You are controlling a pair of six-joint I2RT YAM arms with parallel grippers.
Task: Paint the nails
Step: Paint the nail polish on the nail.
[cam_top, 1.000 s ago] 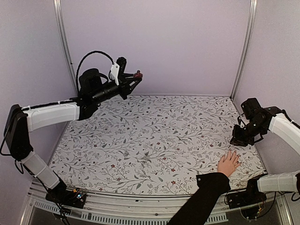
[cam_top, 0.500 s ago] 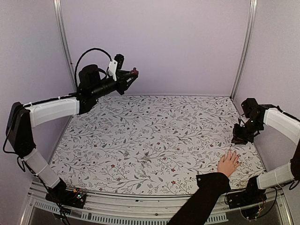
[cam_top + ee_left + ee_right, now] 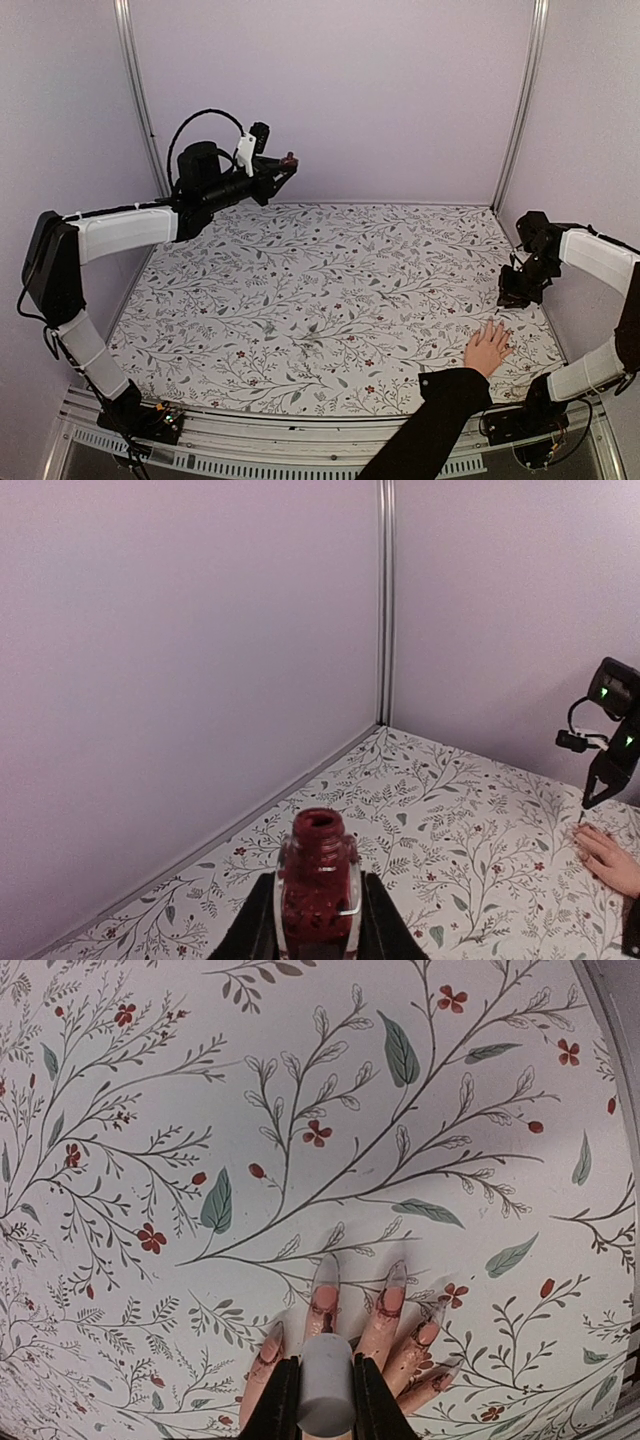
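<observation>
Since the earlier frame the right forearm has drawn in toward the right wall. Its gripper stays above the fingers, and the left arm has only drifted a little.

- The nails [image 3: 325, 1272] belong to a hand [image 3: 487, 349] lying flat, fingers spread, at the table's [image 3: 300, 300] near right corner. Red smears show on the fingers; how far the nails are coated I cannot tell.
- The right gripper [image 3: 325, 1400] is clamped on the white brush cap [image 3: 326, 1380] directly over the fingers. The cap hides the brush itself.
- The left gripper [image 3: 318, 925] is closed around the open dark-red polish bottle [image 3: 318, 875], held high over the far left corner.

Step, as judged: brushing, mid-task. The next move likely calls for a small descent onto one nail and a short stroke along it.

Room: the right edge and wall lie close, while the table's middle is open.
</observation>
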